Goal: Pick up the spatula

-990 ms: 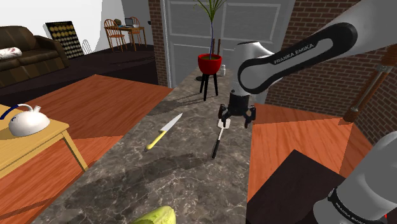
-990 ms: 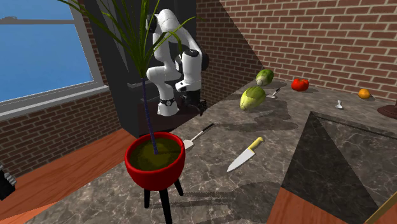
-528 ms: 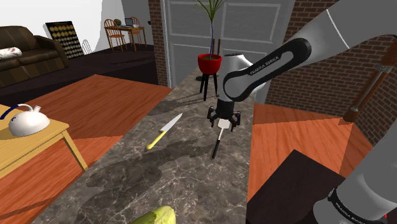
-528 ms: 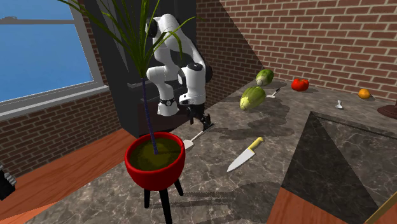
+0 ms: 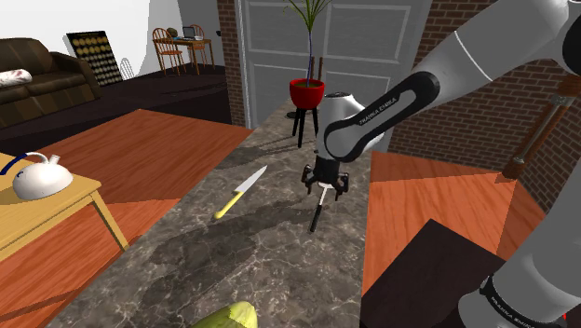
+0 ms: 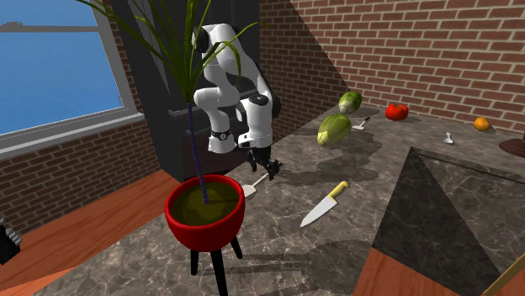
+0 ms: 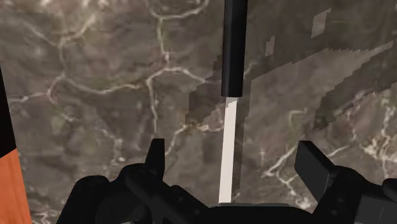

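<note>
The spatula (image 5: 316, 219) lies on the counter (image 5: 261, 252) beneath the hand (image 5: 324, 190), knife (image 5: 240, 193) at the shoulder view's left.

Bright even renders, blocky jagged shadows

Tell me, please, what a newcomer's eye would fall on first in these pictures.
The black pincer draws the eye first, hanging open over the spatula on the marble counter. Beside it, toward the shoulder view's left, lies a yellow-handled knife, and a red plant pot looms in the second exterior view's foreground.
</note>
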{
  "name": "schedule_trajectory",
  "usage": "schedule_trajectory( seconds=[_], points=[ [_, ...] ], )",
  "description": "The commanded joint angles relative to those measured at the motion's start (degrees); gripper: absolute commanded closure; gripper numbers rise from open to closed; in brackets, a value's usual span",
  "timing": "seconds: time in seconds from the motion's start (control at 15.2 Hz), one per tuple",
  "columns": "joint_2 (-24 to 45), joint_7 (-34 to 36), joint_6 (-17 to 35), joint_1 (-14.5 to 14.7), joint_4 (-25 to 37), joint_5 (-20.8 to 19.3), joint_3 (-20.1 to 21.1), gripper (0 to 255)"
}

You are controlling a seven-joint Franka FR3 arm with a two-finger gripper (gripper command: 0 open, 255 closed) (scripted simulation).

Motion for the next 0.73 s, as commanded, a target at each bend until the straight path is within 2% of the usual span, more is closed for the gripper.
schedule_trajectory(
  seconds=[0.0, 0.66],
  points=[
    [0.2, 0.0, 0.3, 0.0, -0.1, -0.1, 0.0, 255],
    [-0.4, -0.1, -0.5, 0.0, 0.1, 0.1, 0.0, 255]
  ],
)
